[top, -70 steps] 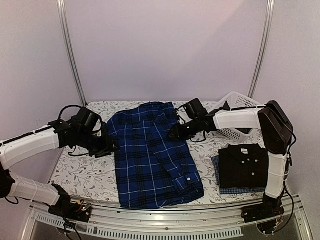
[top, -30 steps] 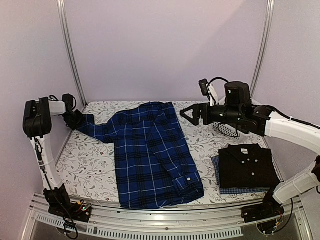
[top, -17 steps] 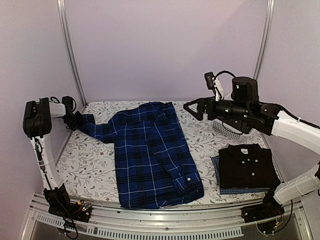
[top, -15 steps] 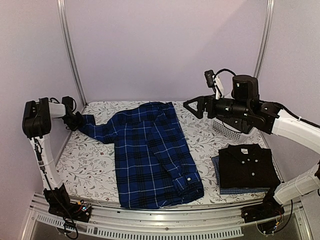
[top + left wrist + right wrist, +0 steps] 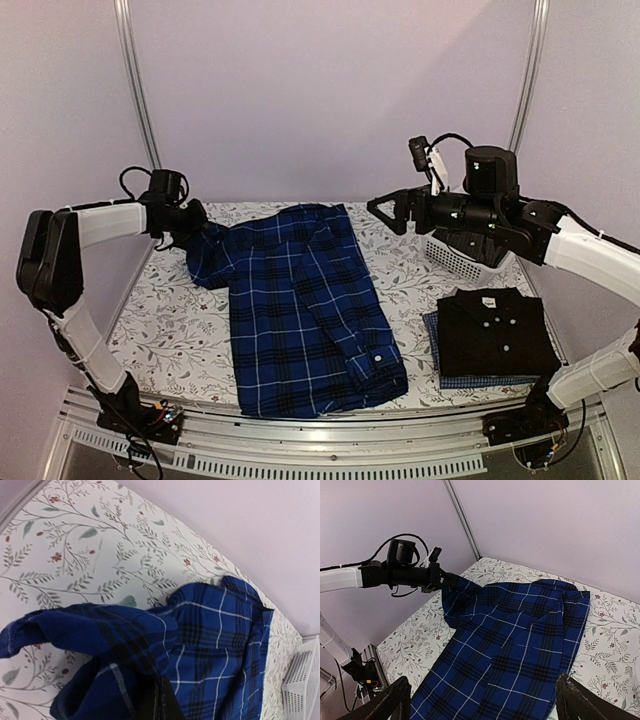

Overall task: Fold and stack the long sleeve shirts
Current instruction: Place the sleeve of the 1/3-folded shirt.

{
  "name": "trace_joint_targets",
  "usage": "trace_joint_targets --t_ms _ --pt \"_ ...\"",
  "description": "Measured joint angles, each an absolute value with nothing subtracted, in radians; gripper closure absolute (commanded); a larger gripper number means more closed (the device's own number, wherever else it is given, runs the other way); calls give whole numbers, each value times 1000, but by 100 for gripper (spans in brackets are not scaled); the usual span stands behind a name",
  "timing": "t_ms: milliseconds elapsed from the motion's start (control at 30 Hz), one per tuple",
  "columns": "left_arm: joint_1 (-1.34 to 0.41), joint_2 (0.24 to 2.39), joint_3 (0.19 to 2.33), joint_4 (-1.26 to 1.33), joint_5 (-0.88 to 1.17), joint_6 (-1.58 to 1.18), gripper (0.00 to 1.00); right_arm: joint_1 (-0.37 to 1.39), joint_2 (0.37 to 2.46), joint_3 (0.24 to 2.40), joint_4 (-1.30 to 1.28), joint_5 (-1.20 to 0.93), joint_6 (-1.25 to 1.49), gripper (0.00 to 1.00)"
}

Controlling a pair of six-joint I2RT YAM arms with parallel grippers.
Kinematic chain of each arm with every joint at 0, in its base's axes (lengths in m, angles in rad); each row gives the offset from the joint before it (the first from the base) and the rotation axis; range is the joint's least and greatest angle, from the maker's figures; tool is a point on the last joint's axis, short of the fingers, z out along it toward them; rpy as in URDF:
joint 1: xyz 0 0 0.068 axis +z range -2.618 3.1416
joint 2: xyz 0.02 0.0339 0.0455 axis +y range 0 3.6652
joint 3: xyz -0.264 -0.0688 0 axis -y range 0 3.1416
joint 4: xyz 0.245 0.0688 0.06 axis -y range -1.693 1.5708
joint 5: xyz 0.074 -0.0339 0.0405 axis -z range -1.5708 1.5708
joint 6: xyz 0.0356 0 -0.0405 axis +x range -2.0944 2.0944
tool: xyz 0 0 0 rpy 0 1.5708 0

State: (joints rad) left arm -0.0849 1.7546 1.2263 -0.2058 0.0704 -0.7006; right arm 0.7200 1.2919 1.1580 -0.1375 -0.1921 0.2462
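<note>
Left pincer (image 5: 193, 222) clamped on the sleeve (image 5: 205, 262) of the dark blue plaid shirt (image 5: 300, 310), cloth drooping just below it; raised, probably, to fold inward. Right pincer (image 5: 384, 208) gapes empty off the shirt's far corner, likely waiting clear. The folded black shirt (image 5: 495, 330) lies nearer, under its arm.

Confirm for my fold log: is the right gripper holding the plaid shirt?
No, the right gripper hangs open in air, clear of the plaid shirt.

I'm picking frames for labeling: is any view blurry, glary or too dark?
Top external: even soft light, no glare, plaid shirt sharp. Left wrist: the raised sleeve nearest the lens is slightly soft. Right wrist: shirt crisp; only the fingertips in the bottom corners are dark and blurred.
</note>
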Motion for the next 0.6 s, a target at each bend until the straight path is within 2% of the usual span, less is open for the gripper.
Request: trace_joint_targets --t_ms 167,267,467,600 --pt "-269 1675 1080 -155 38 -743 100 720 1292 1158 -145 -194 245 1" --pt "-369 1675 1018 -146 17 -764 94 720 1292 1158 -150 -195 245 1" --pt "-495 1698 993 -149 7 -775 61 720 1292 1147 -154 -195 242 1" --pt "-510 1684 991 -161 7 -760 51 720 1294 1139 -158 -195 241 1"
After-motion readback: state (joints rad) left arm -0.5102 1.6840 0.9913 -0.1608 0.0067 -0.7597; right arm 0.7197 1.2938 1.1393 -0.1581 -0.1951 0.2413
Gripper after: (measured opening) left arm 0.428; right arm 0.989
